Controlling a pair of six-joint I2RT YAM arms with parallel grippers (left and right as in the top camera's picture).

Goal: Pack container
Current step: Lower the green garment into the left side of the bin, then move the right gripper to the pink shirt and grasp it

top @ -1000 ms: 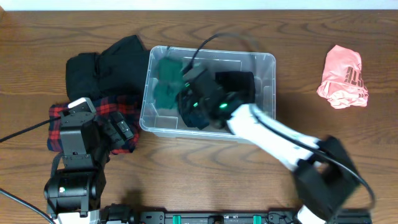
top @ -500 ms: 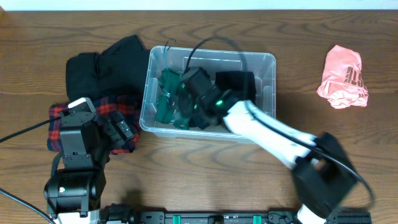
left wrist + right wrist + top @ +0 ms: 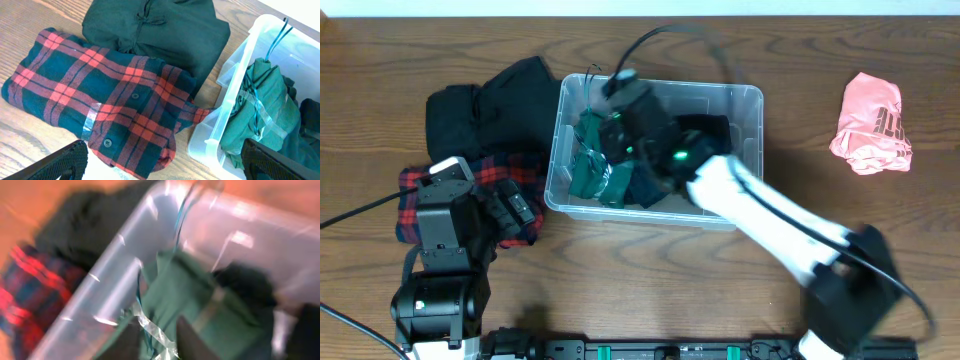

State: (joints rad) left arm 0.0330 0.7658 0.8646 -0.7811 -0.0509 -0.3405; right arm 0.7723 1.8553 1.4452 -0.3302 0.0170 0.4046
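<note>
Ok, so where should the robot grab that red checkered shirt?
The red checkered shirt lies folded flat on the table, so come from straight above. Pinch its thick folded edge on the side near the container. That bulge probably gives the fingers the most cloth to close on.

Dark wood-grain table, white edge beyond

Right arm spans container; green garment fills left end; plaid shirt against outer left wall.
</note>
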